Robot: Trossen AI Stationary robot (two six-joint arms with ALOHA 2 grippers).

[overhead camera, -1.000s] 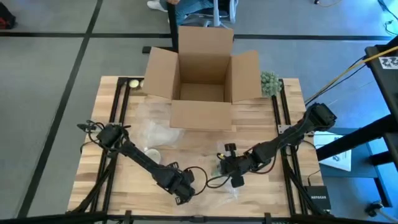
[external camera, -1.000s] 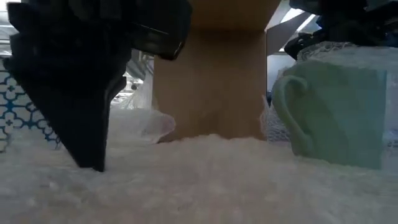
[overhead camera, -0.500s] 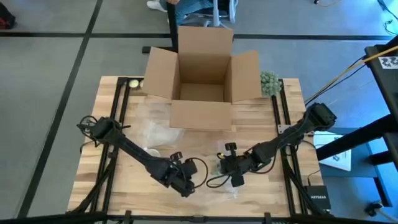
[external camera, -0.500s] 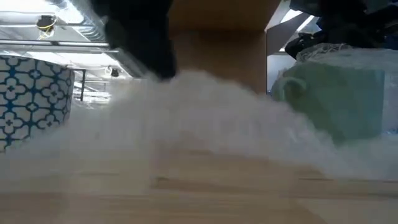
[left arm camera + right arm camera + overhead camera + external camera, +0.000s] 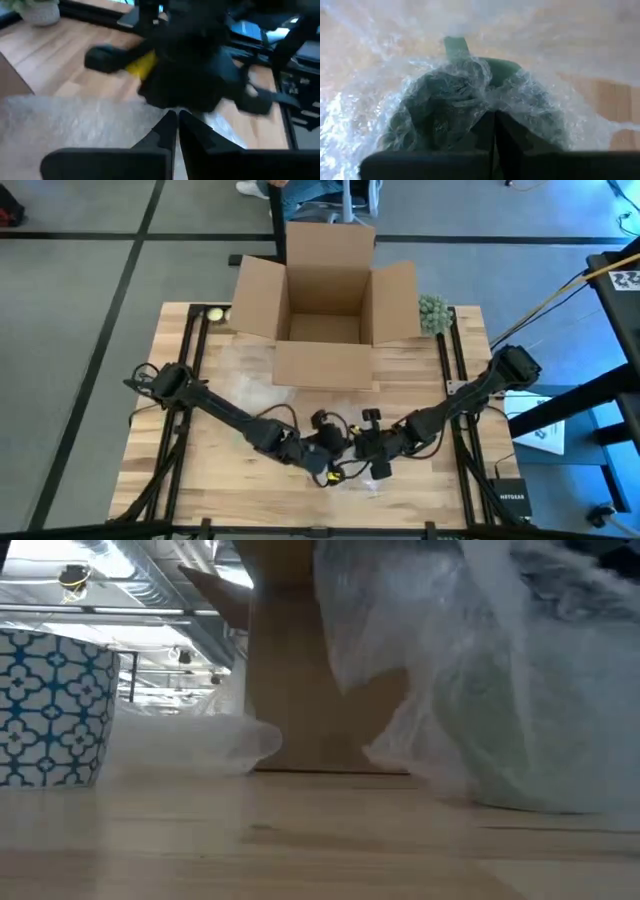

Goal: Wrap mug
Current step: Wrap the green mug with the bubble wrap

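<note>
Lighting: even, diffuse overhead illumination in the high view; the wooden table [image 5: 200, 480] reads bright, with only faint soft shadows under the arms. A blue cast falls along the right margin. Low view: backlit by ceiling lights, bright at upper left; the cardboard box [image 5: 290, 670] appears dark and dim against them. The bubble wrap [image 5: 480, 660] close to the lens is soft and hazy, with pale glare. Left wrist view: heavy motion blur, dark shapes smeared. Right wrist view: near fingers out of focus; wrap glints white, washed out toward the upper edge.
</note>
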